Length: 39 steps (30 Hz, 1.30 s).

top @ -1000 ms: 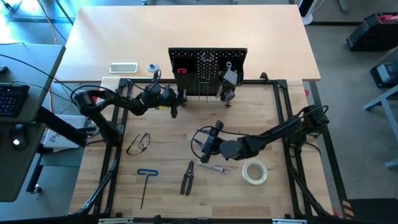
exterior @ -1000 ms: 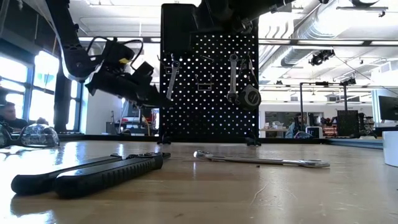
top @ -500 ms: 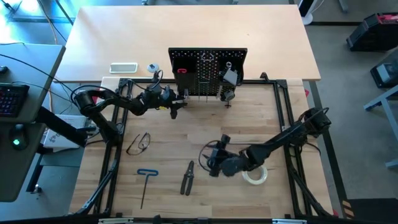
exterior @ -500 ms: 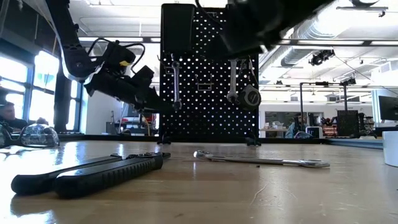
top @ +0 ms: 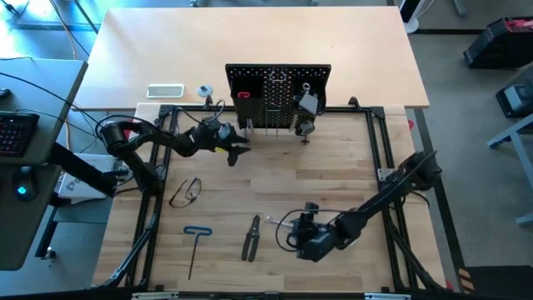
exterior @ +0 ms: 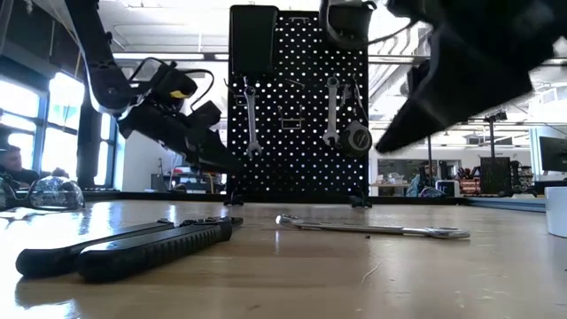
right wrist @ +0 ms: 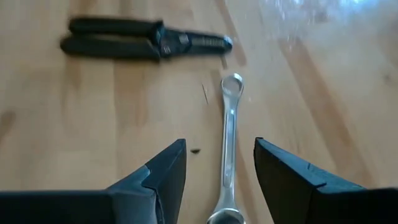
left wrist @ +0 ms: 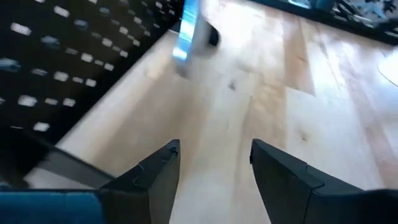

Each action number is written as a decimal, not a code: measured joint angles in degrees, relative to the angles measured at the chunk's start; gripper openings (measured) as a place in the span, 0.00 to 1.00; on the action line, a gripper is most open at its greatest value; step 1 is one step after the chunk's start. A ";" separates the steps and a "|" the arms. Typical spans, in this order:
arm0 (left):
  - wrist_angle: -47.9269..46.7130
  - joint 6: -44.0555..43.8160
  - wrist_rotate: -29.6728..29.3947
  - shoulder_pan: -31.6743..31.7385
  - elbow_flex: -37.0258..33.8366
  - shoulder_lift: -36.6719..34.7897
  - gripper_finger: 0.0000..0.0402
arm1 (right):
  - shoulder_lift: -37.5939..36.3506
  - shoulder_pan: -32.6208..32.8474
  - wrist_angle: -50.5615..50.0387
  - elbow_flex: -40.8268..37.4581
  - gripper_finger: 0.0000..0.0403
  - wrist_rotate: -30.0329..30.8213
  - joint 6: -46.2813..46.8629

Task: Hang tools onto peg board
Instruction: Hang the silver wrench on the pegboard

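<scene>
The right tool hangs open and empty over a silver wrench lying flat on the bench, dark-handled pliers just beyond it. Well away, the left tool stands open, holding nothing, just in front of the peg board, where another wrench hangs

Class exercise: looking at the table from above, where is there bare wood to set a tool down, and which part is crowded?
Bare wood lies mid-table, bordered by the peg board behind, the safety glasses on one side and the pliers in front. Crowded: the near strip, where the hex key, pliers, wrench and right hand cluster.
</scene>
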 joint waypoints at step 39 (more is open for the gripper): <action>6.04 2.21 -8.91 -37.52 -1.32 -0.04 0.41 | 5.29 5.98 -6.04 0.00 0.45 6.64 13.50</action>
